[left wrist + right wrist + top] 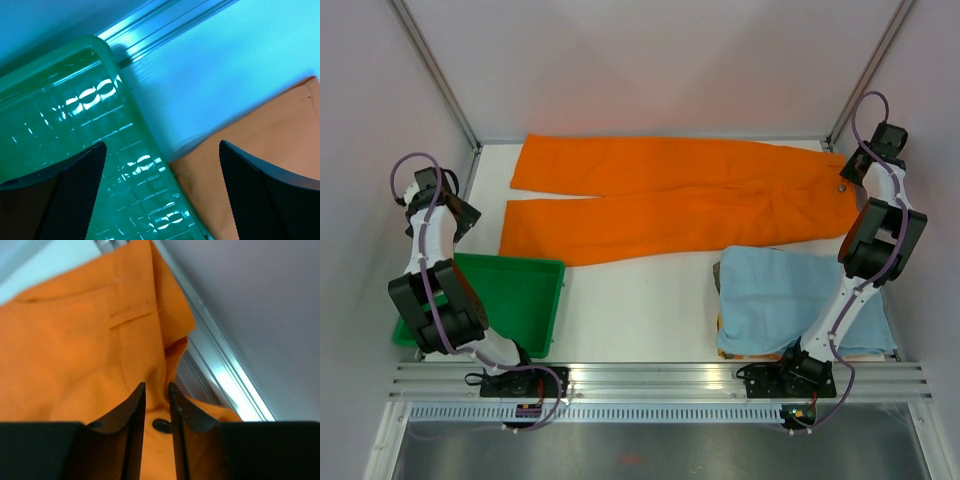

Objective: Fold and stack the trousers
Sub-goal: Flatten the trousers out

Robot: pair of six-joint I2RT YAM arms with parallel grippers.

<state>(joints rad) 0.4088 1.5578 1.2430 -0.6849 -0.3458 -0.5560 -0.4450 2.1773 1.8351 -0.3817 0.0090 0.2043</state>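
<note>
At the left, the left gripper [460, 215] hangs over the far end of the green tray [510, 262] with its fingers spread wide and nothing between them. Its wrist view shows the tray wall below and, just to the right, the corner of a leg hem [260, 140].

The trousers [670, 200] lie flat across the far part of the table [640, 300]. Their long axis runs left to right, with the two leg hems at the left and the waist at the far right corner. The left gripper is the nearer one to the hems, which lie just to its right.

At the right, the right gripper [156, 387] sits on the waistband. Its fingers are drawn close together, pinching a raised fold of orange fabric just above the button [161, 426]. A light blue cloth [770, 295] lies nearer the bases, under that arm.

Folding the trousers in half along their length looks to depend on the left gripper taking the hems, since only the waist end is gripped now.
</note>
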